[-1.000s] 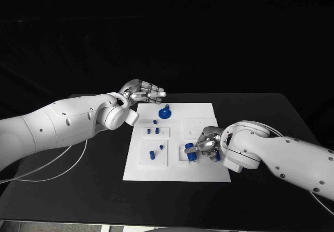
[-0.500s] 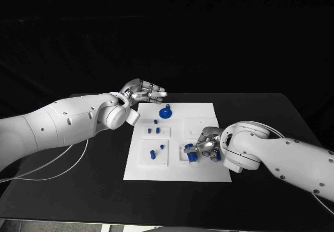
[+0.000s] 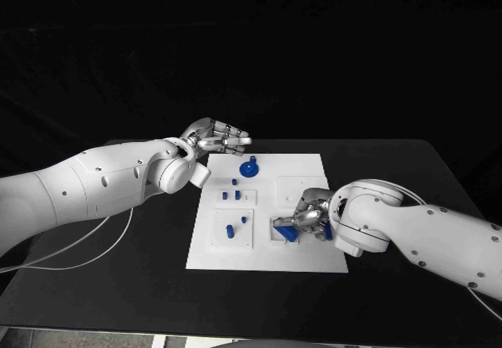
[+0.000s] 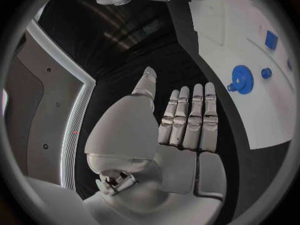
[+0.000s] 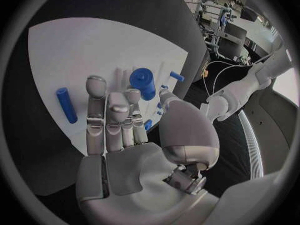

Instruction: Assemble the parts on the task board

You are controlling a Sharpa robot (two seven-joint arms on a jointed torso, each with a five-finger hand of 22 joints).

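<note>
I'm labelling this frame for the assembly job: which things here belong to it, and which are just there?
Belong to the job:
task board
blue gear
blue cylinder
blue pegs
right hand, over the board
left hand, at the board's far corner

Just there:
black table
white cable

The right hand (image 5: 125, 130) reaches over the white task board (image 5: 69, 50), fingers curled beside a blue cylinder (image 5: 143, 83) and a blue rod (image 5: 65, 105).

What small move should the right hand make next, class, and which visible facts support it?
Probably open the right hand over the blue cylinder: its fingers hover curled just above that part on the task board, holding nothing. The left hand waits open at the board's far edge.
</note>
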